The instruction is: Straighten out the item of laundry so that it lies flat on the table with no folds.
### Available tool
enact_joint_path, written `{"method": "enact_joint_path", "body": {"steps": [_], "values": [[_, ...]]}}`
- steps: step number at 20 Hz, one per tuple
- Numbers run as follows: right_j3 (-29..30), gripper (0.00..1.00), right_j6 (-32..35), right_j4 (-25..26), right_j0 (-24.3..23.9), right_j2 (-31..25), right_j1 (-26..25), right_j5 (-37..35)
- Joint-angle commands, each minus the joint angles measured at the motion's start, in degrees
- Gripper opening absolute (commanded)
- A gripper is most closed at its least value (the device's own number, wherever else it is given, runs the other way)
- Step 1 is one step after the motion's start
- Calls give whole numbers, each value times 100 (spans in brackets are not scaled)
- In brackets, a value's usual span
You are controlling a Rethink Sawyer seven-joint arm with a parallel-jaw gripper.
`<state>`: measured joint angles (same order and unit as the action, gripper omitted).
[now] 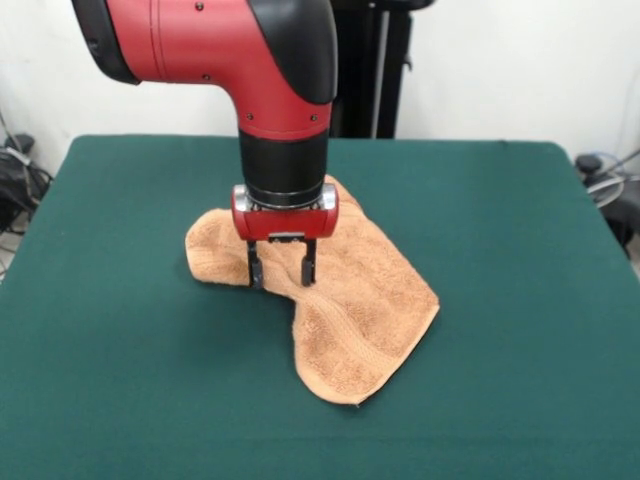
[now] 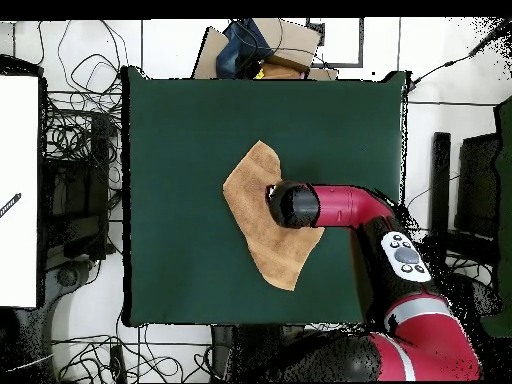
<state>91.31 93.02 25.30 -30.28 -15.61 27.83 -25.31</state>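
The light orange-tan terry towel (image 1: 340, 300) lies on the dark green table (image 1: 120, 350) near its middle, folded into a bent, boomerang-like shape with one lobe toward the front and one toward the left. In the overhead view the towel (image 2: 255, 215) shows as an angled shape beside the arm's black wrist. My gripper (image 1: 281, 268) hangs straight down over the towel's folded left part, its two black fingers (image 1: 254, 268) spread apart and reaching down to the cloth. Some cloth sits between them.
The red arm (image 2: 350, 205) reaches in across the table from the robot's side. Cables and boxes (image 2: 260, 45) lie on the floor around the table edges. A white surface (image 2: 20, 190) stands beside the table in the overhead view.
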Motion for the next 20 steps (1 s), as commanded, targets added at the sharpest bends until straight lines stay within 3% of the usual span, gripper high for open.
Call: {"method": "enact_joint_path", "body": {"steps": [1,17,18,20], "values": [[-223,100,-336,139,48,-482,-39,-334],[-271,100,-280,96,181,-403,-55,-516],[-270,0,-279,88,185,-400,-55,-535],[-242,0,-279,84,196,-397,-51,-556]]}}
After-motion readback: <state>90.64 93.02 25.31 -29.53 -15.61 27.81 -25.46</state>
